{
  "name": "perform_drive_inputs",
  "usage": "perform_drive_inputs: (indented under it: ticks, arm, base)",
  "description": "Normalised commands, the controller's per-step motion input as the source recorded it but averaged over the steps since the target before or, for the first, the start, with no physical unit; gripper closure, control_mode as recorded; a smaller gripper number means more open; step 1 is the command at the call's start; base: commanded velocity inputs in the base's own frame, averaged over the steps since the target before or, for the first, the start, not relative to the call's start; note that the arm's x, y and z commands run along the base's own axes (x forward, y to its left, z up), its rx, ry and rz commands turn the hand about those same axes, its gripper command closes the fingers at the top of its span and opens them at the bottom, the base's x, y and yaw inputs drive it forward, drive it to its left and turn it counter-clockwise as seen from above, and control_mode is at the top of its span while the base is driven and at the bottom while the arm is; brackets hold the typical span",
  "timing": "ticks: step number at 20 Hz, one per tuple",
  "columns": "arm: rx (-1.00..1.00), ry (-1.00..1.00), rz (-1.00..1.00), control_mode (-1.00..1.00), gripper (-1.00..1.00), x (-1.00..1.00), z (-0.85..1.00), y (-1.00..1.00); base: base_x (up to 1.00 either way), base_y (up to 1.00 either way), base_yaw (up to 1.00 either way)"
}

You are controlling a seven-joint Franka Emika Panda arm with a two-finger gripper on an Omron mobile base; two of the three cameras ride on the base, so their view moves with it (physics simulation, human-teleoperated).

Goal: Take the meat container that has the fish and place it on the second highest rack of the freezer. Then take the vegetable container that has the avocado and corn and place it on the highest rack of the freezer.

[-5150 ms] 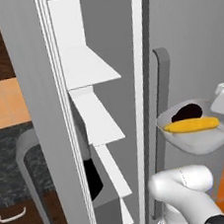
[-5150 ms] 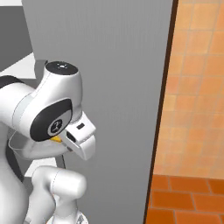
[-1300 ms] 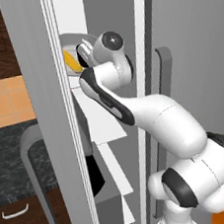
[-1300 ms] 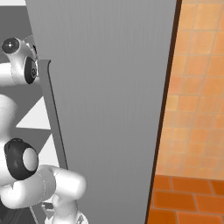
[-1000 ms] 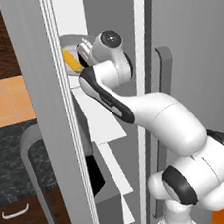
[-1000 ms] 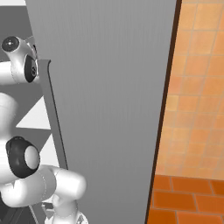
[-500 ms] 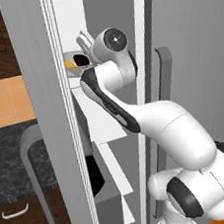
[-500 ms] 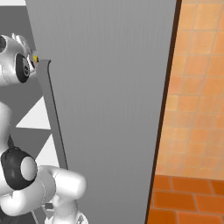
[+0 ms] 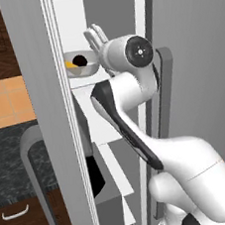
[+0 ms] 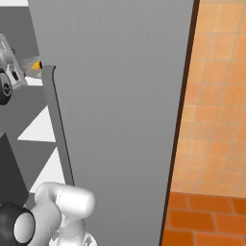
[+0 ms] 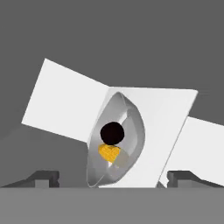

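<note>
Bowl (image 9: pixel 81 64) with avocado (image 9: pixel 79 60), corn (image 9: pixel 70 64) seated at front edge of top freezer shelf (image 9: pixel 88 80); gripper (image 9: pixel 97 37) wide, empty, clear of rim for release.

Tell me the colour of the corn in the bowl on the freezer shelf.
Yellow-orange. The corn lies beside the black avocado in the grey bowl, clearest in the hand view.

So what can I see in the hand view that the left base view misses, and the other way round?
The hand view alone shows the gripper with its fingertips spread wide, either side of the bowl.

The left base view alone shows the white arm reaching into the freezer, and the door handle.

Both show the vegetable container sitting on the highest rack, holding the dark avocado and yellow corn.
</note>
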Motion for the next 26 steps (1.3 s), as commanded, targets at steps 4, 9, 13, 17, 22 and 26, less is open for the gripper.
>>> perform_drive_inputs:
  ticks: [4,9,13,17,22,26]
  arm:
    - [0.08,0.09,0.0,-1.0,-1.0,-1.0,0.15,-0.21]
    - [0.09,0.19,0.0,-1.0,-1.0,-1.0,0.0,-0.32]
    - [0.08,0.27,0.0,-1.0,-1.0,-1.0,-0.01,-0.32]
    - [0.01,0.31,0.01,-1.0,-1.0,-0.85,-0.27,-0.31]
    - [0.0,0.34,0.09,-1.0,-1.0,-0.48,-0.63,-0.3]
    - [-0.1,0.23,0.16,-1.0,-1.0,-0.34,-0.64,-0.23]
  base:
    - [0.0,0.0,0.0]
    - [0.0,0.0,0.0]
    - [0.0,0.0,0.0]
    - [0.0,0.0,0.0]
    - [0.0,0.0,0.0]
    - [0.0,0.0,0.0]
